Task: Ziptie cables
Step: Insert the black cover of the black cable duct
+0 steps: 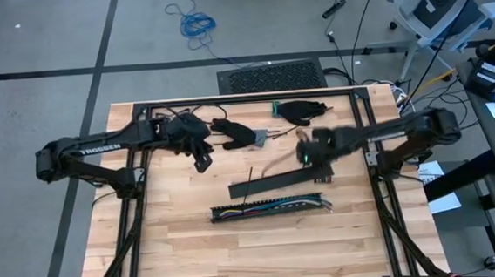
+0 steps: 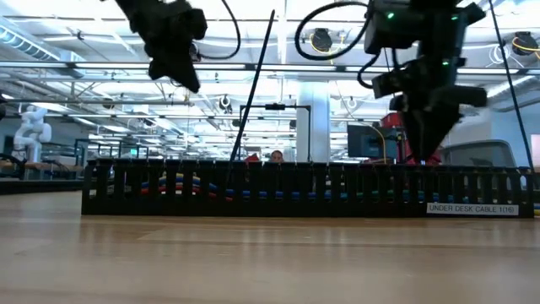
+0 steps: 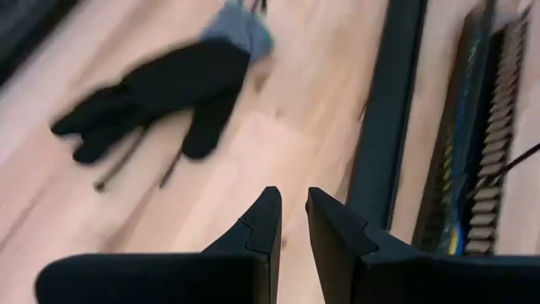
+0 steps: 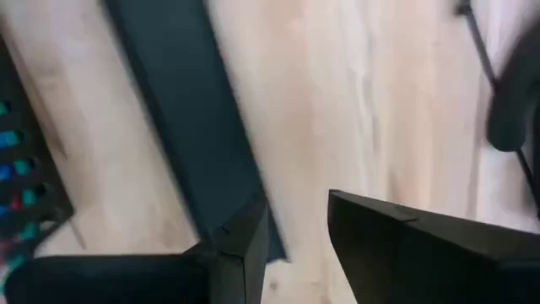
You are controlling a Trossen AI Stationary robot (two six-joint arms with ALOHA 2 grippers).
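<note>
The cables (image 1: pixel 265 205) are thin multicoloured wires lying inside a black slotted strip (image 1: pixel 270 212) near the table's middle. In the low view they show through the strip's slots (image 2: pixel 181 186). A flat black strip (image 1: pixel 277 183) lies just beyond it, slanted. My left gripper (image 1: pixel 202 159) hangs raised over the table's left middle, its fingers (image 3: pixel 291 215) only a narrow gap apart, holding nothing. My right gripper (image 1: pixel 315 164) is open (image 4: pixel 295 211) and low over the flat strip's right end (image 4: pixel 186 127). It does not touch the strip.
A black glove with a grey cuff (image 1: pixel 240 135) lies near the left gripper, and a second black glove (image 1: pixel 302 110) lies at the far edge. A thin black stick (image 1: pixel 250 173) stands by the flat strip. Bare wood lies along the near edge. A black frame (image 1: pixel 227 101) borders the table.
</note>
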